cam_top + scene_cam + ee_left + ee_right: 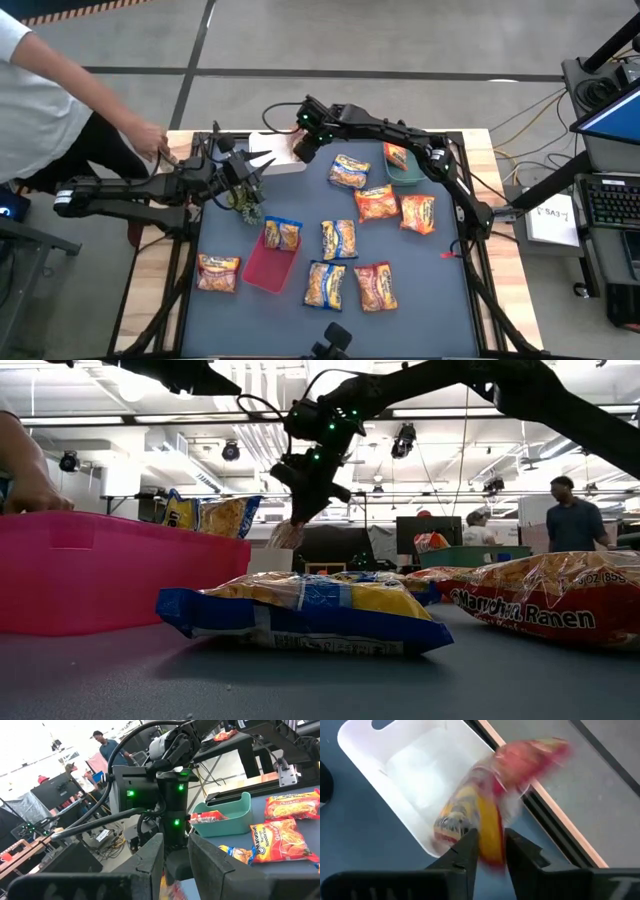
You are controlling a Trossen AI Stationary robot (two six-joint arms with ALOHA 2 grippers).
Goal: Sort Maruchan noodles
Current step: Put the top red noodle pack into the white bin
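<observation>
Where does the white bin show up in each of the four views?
High view: white bin at the table's far edge, under the right tool.
Low view: its pale wall beyond the pink tray.
Left wrist view: not in it.
Right wrist view: fills the upper left.
Shared landmark: the right tool.

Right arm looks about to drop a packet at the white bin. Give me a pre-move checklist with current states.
1. Packet between the right gripper fingers: ok, red-trimmed, blurred.
2. Packet over the white bin: not ok, it hangs at the bin's edge, partly outside.
3. Grip firm: cannot tell.
4. Left gripper out of the way: ok, beside the plant.
5. Person's hand away from the bin: ok, at the table's far-left edge.
</observation>
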